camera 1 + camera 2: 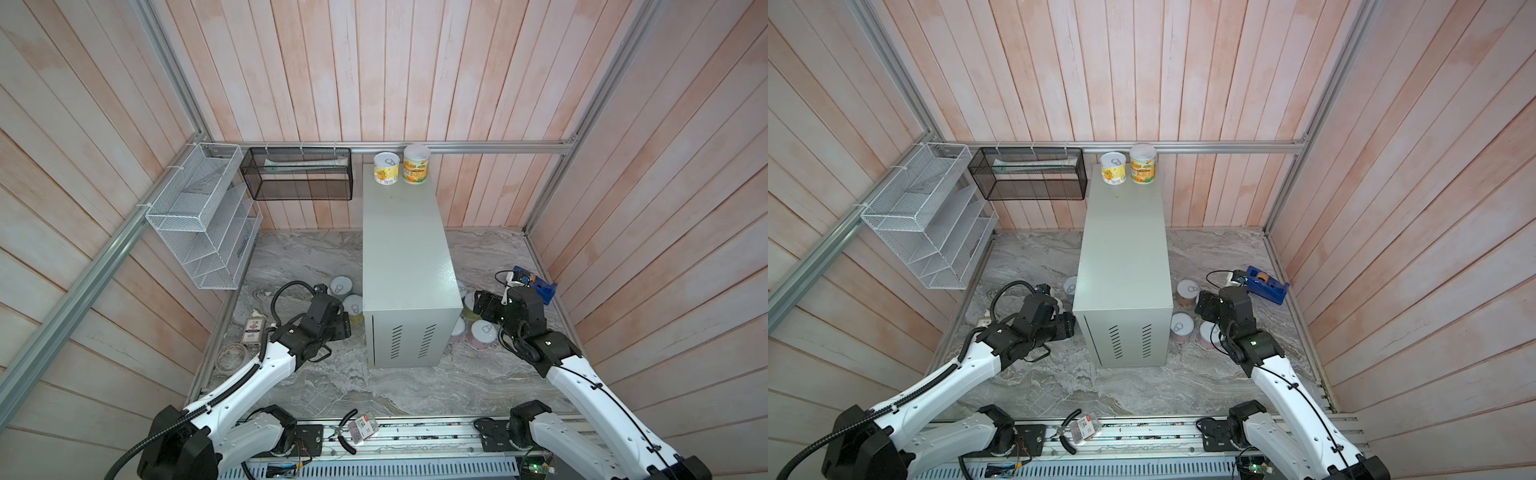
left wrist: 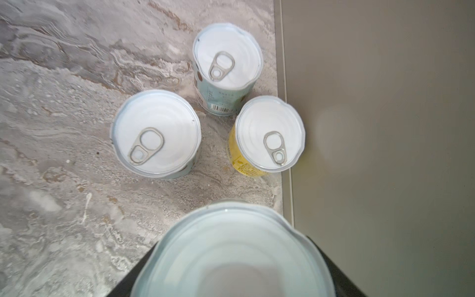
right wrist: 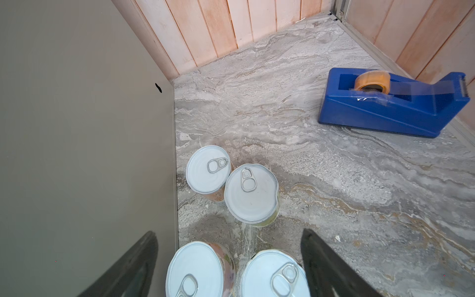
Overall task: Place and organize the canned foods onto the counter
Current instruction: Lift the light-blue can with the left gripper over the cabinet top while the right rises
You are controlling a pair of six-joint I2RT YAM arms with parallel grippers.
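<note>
The counter (image 1: pixel 405 232) (image 1: pixel 1123 237) is a tall pale grey-green box with two canned foods at its far end, a yellow one (image 1: pixel 386 168) and an orange-green one (image 1: pixel 417 164). My left gripper (image 1: pixel 343 326) hangs low beside the counter's left wall, shut on a can (image 2: pixel 231 252) whose lid fills the near part of the left wrist view. Beyond it stand two pale-blue cans (image 2: pixel 227 69) (image 2: pixel 155 133) and a yellow can (image 2: pixel 270 133). My right gripper (image 3: pixel 228 231) is open above two cans (image 3: pixel 195 270) (image 3: pixel 275 275) by the counter's right wall, with two further cans (image 3: pixel 208 168) (image 3: pixel 250 192) behind.
A blue tape dispenser (image 3: pixel 393 102) sits near the right wall. A white wire rack (image 1: pixel 199 216) and a black mesh basket (image 1: pixel 299 172) hang on the left and back walls. A small box (image 1: pixel 252 330) and a glass dish (image 1: pixel 230 355) lie at the left edge.
</note>
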